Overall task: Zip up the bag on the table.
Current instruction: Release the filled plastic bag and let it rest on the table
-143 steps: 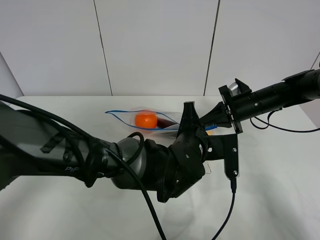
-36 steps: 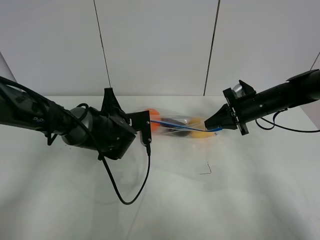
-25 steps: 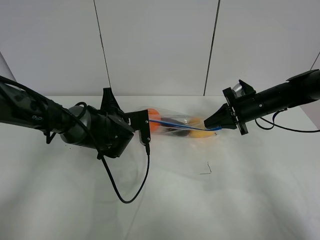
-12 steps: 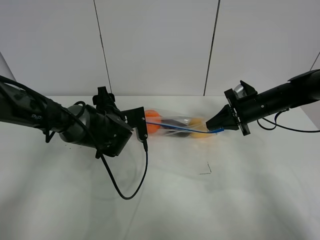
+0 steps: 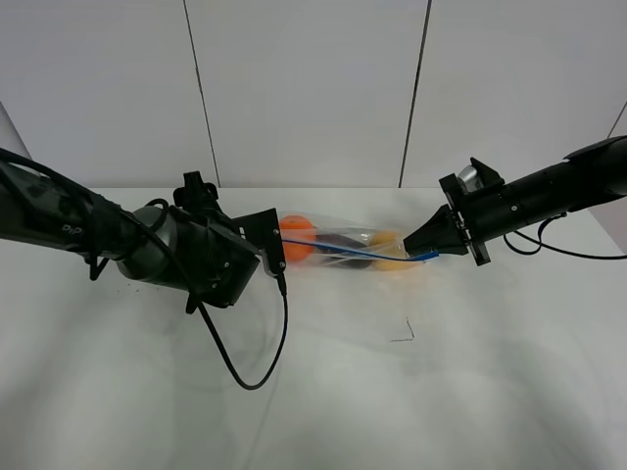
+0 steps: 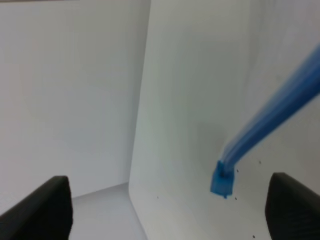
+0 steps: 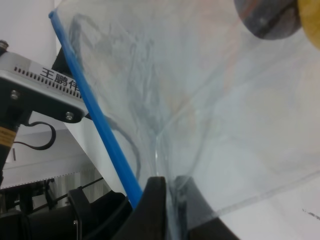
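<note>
Counter (image 5: pixel 470 392) is white and smooth, and extends wide to either side of the work. Left arm (image 5: pixel 186 257) reaches in low with the wrist rolled, its jaws aimed across at the right jaws. Right arm (image 5: pixel 529 201) is stretched out almost level, its jaws pointing back at them. Bag (image 5: pixel 338 264) is strung between the two sets of jaws, upper edge taut, clear film sagging below them toward the counter. Whether the lowest fold touches the top cannot be told.

Contents seen through the film: orange (image 5: pixel 297 239) just beside the left jaws, eggplant (image 5: pixel 341 238) about midway between the two, yellow fruit (image 5: pixel 394 259) nearer the right jaws.

Zip strip (image 5: pixel 358 251) runs as one blue line from jaws to jaws and appears closed along its visible length. Right jaws are pinched on the bag at their end of the strip, one finger (image 7: pixel 160 210) pressed against film and strip. Left jaws are spread: their fingers (image 6: pixel 47 205) stand well apart, with the slider (image 6: pixel 221 181) between them and touching neither.

Handling assessment: the film is thin, limp and probably slippery. The fruit supplies the only real weight and would likely swing the bag if one end were let go. The strip is the stiffest part and the sound place to grip, at a corner. The slider is small and hard and would want a square pinch from both sides.
</note>
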Tool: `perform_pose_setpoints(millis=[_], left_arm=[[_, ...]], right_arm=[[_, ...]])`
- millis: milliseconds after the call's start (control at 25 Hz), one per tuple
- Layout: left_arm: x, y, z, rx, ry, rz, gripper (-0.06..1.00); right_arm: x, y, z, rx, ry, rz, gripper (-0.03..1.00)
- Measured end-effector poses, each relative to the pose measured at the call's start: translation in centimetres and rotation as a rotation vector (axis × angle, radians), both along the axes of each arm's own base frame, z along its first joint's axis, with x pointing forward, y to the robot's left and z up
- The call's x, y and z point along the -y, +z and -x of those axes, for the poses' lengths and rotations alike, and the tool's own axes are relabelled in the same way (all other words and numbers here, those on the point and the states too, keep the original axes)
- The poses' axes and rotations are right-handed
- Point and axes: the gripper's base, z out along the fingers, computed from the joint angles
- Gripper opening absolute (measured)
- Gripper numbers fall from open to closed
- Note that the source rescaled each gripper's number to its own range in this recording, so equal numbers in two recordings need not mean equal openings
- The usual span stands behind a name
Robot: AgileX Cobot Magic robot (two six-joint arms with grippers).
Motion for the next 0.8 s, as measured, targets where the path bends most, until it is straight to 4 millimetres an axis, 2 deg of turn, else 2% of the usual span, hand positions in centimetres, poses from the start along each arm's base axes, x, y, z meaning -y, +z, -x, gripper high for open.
perform_pose_setpoints(millis=[320, 600, 680, 800], left_arm=[[-0.3, -0.2, 0.2, -0.01, 0.068, 0.056, 0.97], [-0.5, -0.6, 0.7, -0.078, 0.124, 0.088, 1.0], [-0.5, -0.1, 0.9, -0.091, 0.159, 0.134, 1.0], [-0.7, 1.9, 0.5, -0.097, 0.209, 0.213, 1.0]], right_arm=[[0.0, 0.0, 0.0, 0.0, 0.0, 0.0, 0.0], [0.0, 0.0, 0.0, 0.0, 0.0, 0.0, 0.0], [0.0, 0.0, 0.0, 0.002, 0.001, 0.0, 0.0], [0.0, 0.0, 0.0, 0.002, 0.002, 0.0, 0.0]])
